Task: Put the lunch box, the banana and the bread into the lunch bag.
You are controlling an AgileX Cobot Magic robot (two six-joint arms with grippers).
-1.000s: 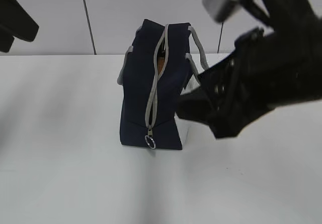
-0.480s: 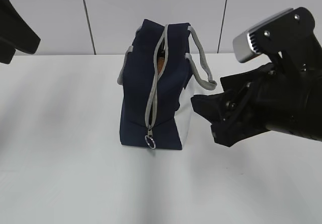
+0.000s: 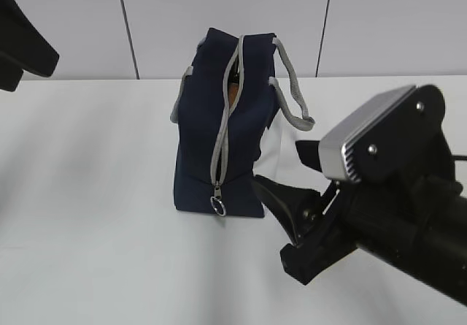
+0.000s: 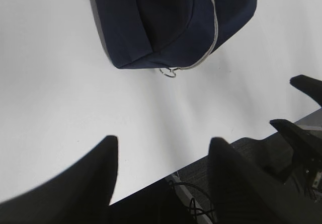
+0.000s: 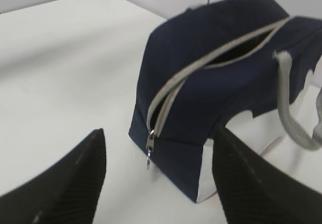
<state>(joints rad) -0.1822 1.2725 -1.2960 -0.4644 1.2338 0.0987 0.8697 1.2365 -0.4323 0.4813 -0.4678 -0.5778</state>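
Observation:
The navy lunch bag (image 3: 233, 131) stands on the white table with its grey zipper open along the top and the pull ring (image 3: 217, 205) hanging at the near end. An orange-brown sliver (image 3: 232, 91) shows inside the slit; I cannot tell what it is. The lunch box, banana and bread are otherwise hidden. My right gripper (image 3: 277, 163) is open and empty, low at the bag's near right corner, facing the zipper pull (image 5: 150, 144). My left gripper (image 4: 162, 141) hangs open and empty, high above the table's front edge, well away from the bag (image 4: 171, 27).
Grey webbing handles (image 3: 295, 102) droop off the bag's right side, above the right gripper. The left arm (image 3: 22, 44) is at the far upper left. The table edge (image 4: 166, 176) runs below the left gripper. A pale panelled wall stands behind the table.
My right arm has swung down and toward the front, from beside the bag's right handle to low by its near right corner. The bag and left arm have not moved.

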